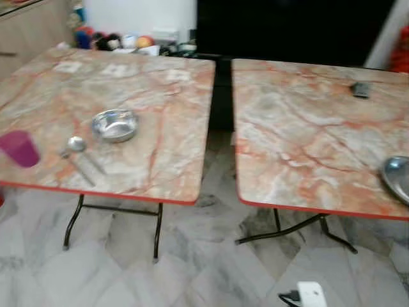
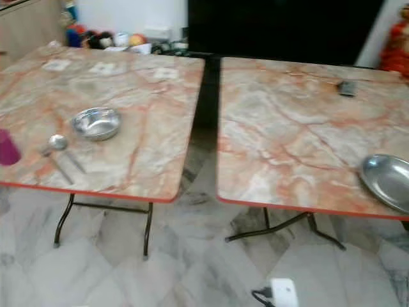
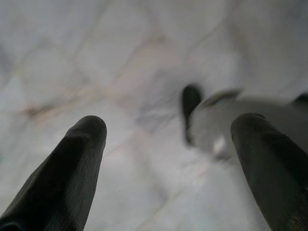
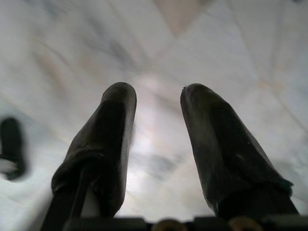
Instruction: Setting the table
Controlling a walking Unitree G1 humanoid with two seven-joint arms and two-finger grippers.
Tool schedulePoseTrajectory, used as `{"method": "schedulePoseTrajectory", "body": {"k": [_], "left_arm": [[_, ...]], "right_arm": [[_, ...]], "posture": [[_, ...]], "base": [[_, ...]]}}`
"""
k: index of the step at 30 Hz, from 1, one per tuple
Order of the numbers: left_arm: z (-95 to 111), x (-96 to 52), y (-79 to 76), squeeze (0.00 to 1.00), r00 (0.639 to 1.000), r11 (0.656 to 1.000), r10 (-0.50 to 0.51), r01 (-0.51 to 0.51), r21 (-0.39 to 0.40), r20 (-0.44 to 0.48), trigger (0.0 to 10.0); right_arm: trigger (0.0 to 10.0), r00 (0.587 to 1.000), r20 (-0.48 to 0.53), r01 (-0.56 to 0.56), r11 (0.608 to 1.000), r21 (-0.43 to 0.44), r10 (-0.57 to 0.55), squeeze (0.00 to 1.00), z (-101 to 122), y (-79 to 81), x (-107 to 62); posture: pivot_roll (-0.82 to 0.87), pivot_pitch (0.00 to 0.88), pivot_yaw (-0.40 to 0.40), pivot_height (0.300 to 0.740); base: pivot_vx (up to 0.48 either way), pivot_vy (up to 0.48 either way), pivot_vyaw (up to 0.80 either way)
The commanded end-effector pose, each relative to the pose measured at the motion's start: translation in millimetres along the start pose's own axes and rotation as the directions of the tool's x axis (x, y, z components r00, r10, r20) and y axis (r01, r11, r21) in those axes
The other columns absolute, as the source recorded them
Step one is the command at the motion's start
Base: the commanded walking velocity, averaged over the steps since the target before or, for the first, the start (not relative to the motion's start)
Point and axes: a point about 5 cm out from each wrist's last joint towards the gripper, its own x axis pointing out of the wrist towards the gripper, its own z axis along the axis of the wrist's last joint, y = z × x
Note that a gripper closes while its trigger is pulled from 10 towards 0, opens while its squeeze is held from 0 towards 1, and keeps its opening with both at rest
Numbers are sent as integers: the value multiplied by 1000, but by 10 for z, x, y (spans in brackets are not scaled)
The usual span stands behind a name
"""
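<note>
Two marble-patterned tables stood side by side: the left table (image 1: pixel 160 160) held a steel bowl (image 1: pixel 115 125), spoon (image 1: pixel 76 146) and pink cup (image 1: pixel 20 148) at left of frame; the right table (image 1: pixel 300 147) held a steel plate (image 2: pixel 388 181) at its right edge. The left gripper (image 3: pixel 168 134) and right gripper (image 4: pixel 159 106) hung over the floor, fingers apart, empty.

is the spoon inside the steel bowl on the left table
No, the spoon lies on the left table beside the steel bowl, not in it.

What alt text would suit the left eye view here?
Two marble-patterned folding tables stand side by side: the left table holds a steel bowl, spoon and pink cup; the right table holds a steel plate at its near right edge.
</note>
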Motion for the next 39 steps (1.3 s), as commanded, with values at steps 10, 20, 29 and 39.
{"method": "schedulePoseTrajectory", "body": {"k": [10, 20, 29, 39], "left_arm": [[-62, -6, -54, 0, 1000, 1000, -10, 9, -12, -24, 10000], [-60, -6, -51, 0, 1000, 1000, -11, 10, -12, -23, 10000], [-77, -9, -58, 0, 1000, 1000, -10, 9, -16, -27, 10000], [-64, -6, -53, 0, 1000, 1000, -9, 8, -16, -26, 10000]], "right_arm": [[10000, 999, -27, 19, 1000, 3, -19, 0, -86, -76, -19], [10000, 999, -27, 17, 1000, 0, -17, 0, -88, -81, -20], [10000, 1000, -26, 16, 1000, -2, -16, 0, -86, -86, -20], [10000, 1000, -25, 15, 1000, -2, -15, 0, -83, -84, -19]], "posture": [[17, 79, -18, 740], [18, 69, -21, 740], [18, 75, -23, 740], [21, 79, -23, 740]], "base": [[0, 306, 0], [0, 313, 0], [0, 279, 0], [0, 157, 0]]}}
